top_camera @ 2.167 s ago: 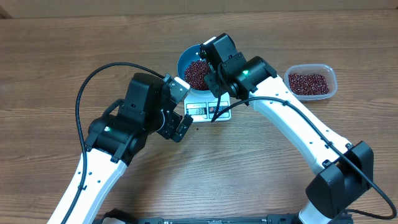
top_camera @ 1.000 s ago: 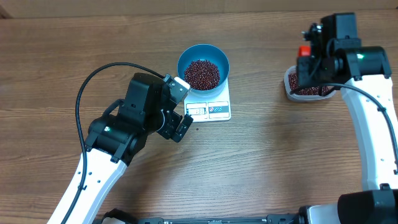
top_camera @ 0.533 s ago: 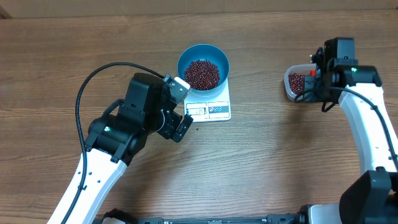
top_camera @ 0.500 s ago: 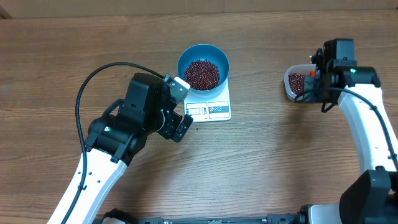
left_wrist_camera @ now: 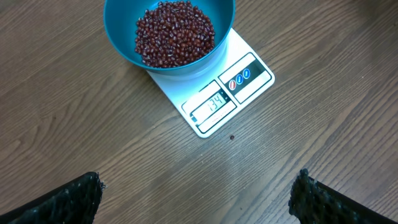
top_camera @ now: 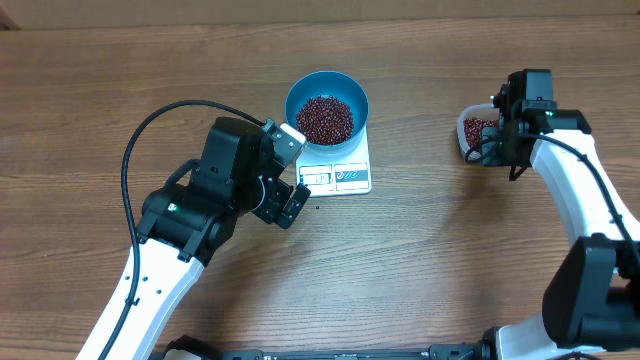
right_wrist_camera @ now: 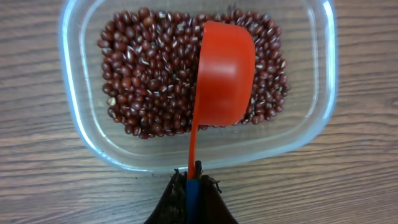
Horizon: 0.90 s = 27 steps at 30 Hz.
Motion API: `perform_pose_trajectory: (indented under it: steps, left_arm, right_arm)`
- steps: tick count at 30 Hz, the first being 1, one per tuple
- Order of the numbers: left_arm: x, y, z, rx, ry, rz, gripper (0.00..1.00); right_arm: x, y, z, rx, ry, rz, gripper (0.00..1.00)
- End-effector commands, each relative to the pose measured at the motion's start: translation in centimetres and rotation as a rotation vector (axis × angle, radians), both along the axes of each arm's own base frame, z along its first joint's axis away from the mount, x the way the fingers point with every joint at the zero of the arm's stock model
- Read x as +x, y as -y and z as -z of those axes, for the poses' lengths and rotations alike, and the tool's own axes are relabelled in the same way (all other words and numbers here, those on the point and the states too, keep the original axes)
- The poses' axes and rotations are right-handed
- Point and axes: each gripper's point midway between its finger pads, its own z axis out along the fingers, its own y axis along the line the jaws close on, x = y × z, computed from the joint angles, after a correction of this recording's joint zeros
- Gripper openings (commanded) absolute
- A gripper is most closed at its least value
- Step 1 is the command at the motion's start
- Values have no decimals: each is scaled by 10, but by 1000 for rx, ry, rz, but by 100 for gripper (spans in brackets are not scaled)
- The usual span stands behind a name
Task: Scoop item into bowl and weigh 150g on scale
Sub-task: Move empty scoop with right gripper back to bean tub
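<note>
The blue bowl (top_camera: 327,84) stands on the white scale (top_camera: 352,176) and holds a heap of red-brown beans (top_camera: 325,118). The left wrist view shows the same bowl (left_wrist_camera: 118,31), beans (left_wrist_camera: 175,32) and scale (left_wrist_camera: 245,78), whose display reads 134. My left gripper (left_wrist_camera: 199,199) hangs open above bare wood in front of the scale. My right gripper (right_wrist_camera: 194,182) is shut on the thin handle of a red scoop (right_wrist_camera: 222,74). The scoop's cup lies on more beans (right_wrist_camera: 149,74), its outer side facing the camera.
A clear plastic tub (right_wrist_camera: 84,134) at the table's right side holds those beans and is mostly hidden under my right arm in the overhead view (top_camera: 468,130). One stray bean (left_wrist_camera: 232,137) lies on the wood by the scale. A black cable (top_camera: 150,125) loops over my left arm.
My right arm carried the scoop from over the blue bowl across to the tub on the right, then settled lower over it. The left arm and the bowl have not moved.
</note>
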Motion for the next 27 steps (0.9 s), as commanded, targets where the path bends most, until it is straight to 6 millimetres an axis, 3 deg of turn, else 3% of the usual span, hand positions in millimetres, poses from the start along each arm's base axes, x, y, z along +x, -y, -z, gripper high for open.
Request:
perform_pose_trajectory:
  steps: [1, 6, 16, 27]
  left_arm:
    - [2, 2, -13, -19, 33, 17, 100]
    - [2, 2, -13, -19, 33, 17, 100]
    - [2, 2, -13, -20, 33, 17, 100]
    - [2, 2, -13, -19, 33, 17, 100]
  right_arm:
    - [-2, -2, 12, -8, -30, -7, 4]
    - [-1, -9, 13, 27, -28, -21, 4]
    - [8, -42, 12, 195, 6, -127, 4]
    - [6, -53, 10, 324, 11, -136, 4]
